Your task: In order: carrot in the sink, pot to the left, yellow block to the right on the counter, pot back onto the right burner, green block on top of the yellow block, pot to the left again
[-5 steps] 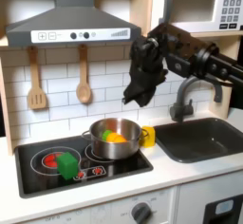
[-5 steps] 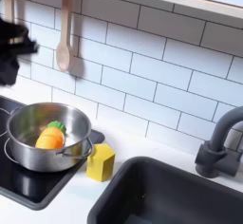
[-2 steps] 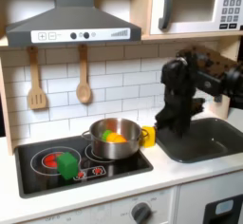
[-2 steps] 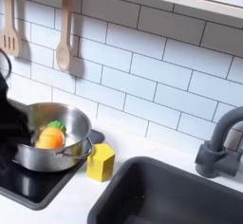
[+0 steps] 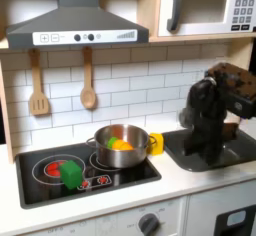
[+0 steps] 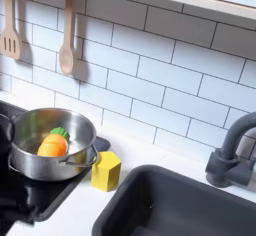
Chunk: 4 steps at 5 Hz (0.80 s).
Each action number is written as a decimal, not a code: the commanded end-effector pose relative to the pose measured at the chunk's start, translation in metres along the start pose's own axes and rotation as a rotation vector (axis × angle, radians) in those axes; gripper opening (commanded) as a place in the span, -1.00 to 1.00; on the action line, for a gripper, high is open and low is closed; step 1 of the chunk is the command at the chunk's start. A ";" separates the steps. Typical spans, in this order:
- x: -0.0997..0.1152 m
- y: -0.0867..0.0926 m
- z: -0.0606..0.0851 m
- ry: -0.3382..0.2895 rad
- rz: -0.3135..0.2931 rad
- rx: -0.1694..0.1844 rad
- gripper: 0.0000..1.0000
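Steel pot (image 5: 121,146) sat on the right burner, the carrot (image 6: 52,143) inside it.

The gripper (image 5: 203,150) hung over the front of the counter, well apart from the pot; its jaw state could not be told. Risk judged: a descent from there would miss the carrot entirely. Counted: one pot, one carrot, one yellow block (image 6: 106,170), one green block (image 5: 70,172).
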<state>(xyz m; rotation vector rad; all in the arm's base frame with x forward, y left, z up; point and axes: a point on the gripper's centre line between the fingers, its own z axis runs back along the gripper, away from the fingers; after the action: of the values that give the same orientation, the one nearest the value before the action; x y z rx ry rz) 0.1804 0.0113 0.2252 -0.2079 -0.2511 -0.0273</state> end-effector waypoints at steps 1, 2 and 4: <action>-0.029 -0.018 -0.016 0.077 -0.113 -0.053 -1.00; -0.035 -0.029 -0.020 0.092 -0.168 -0.055 -1.00; -0.041 -0.037 -0.012 0.071 -0.267 0.274 -1.00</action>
<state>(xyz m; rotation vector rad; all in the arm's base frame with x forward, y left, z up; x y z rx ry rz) 0.1398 -0.0300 0.2047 0.0671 -0.1911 -0.2664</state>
